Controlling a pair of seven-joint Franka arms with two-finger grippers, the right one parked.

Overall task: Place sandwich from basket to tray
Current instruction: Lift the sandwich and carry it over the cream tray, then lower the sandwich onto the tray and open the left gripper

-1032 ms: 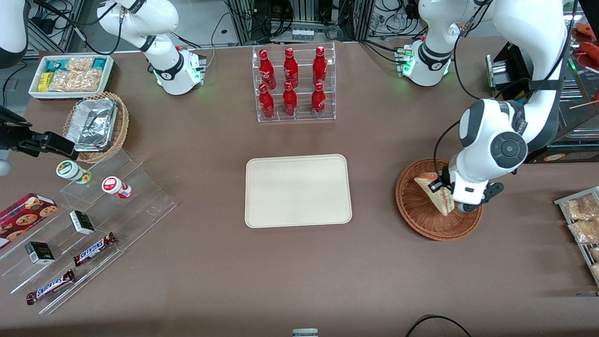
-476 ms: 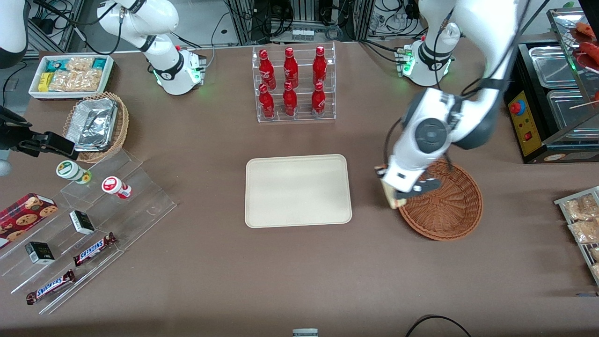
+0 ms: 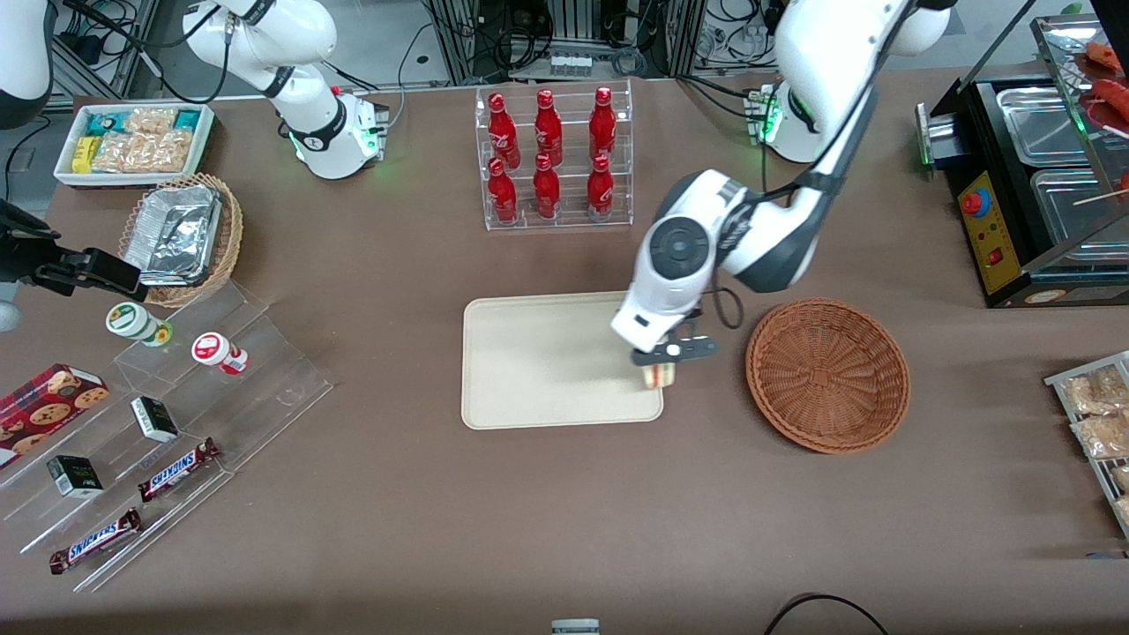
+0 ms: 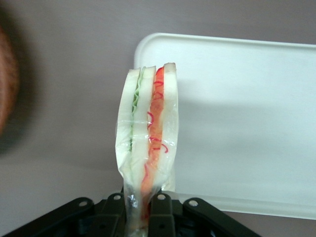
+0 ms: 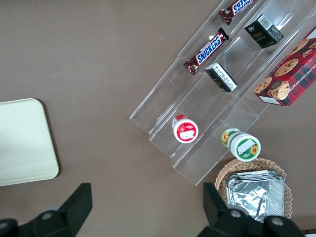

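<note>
The big brown table [image 3: 564, 529] fills almost all of the front view. One flat cream tray [image 3: 547, 357] lies in the middle of that view, bare, with room for food. One round brown basket [image 3: 827, 375] sits to the right of the tray in the front view, well apart from it, and nothing is in it now.

The white arm reaches down over the right edge of the tray. Its gripper [image 3: 663, 363] hangs there, and its two black jaws are pinched tight on the one sandwich [image 4: 147, 143]. The sandwich is held by its thin end, standing up on edge, I think so it does not slip out or get squashed. In the wrist view it hangs right at the corner of the tray [image 4: 237, 108], partly over the table, so it should go a bit more over the tray before it is let go.

At the top middle of the front view, six red bottles [image 3: 547, 154] stand in a clear rack, three in each row, so they stay upright.
</note>
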